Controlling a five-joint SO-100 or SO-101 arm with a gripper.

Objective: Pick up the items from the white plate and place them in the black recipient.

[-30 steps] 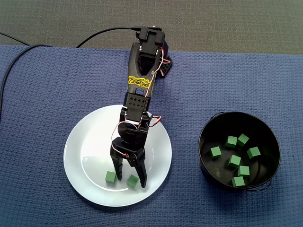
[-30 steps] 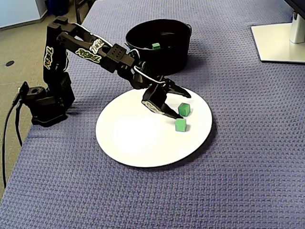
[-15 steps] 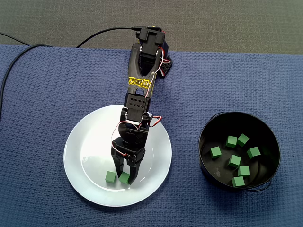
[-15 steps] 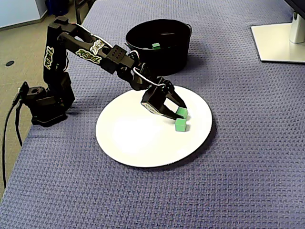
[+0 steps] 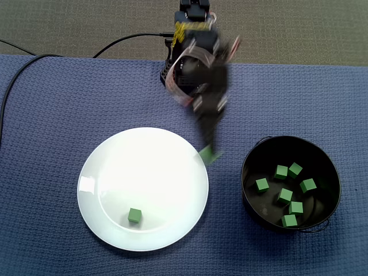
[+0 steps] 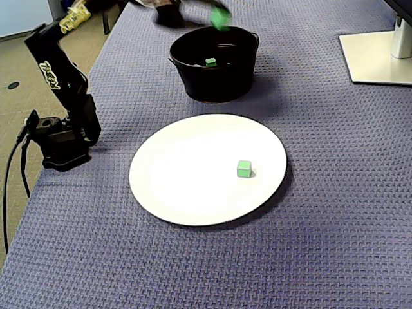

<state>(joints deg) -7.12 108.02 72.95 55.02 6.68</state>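
your gripper [image 5: 208,150] is clenched on a green cube [image 5: 207,155] and carries it high in the air. in a fixed view it shows between the white plate [image 5: 115,172] and the black pot [image 5: 250,167]; in another, the cube [image 6: 221,17] shows above the pot's far rim. arm and cube are motion-blurred, so you're likely swinging fast. the cube could slip, or a mistimed release could clip the rim and drop it on the blue cloth [image 5: 52,115]. the other cube [image 5: 134,215] sits on the plate. half a second ago the claw was down on the plate closing on this cube beside the other; now it's lifted away.
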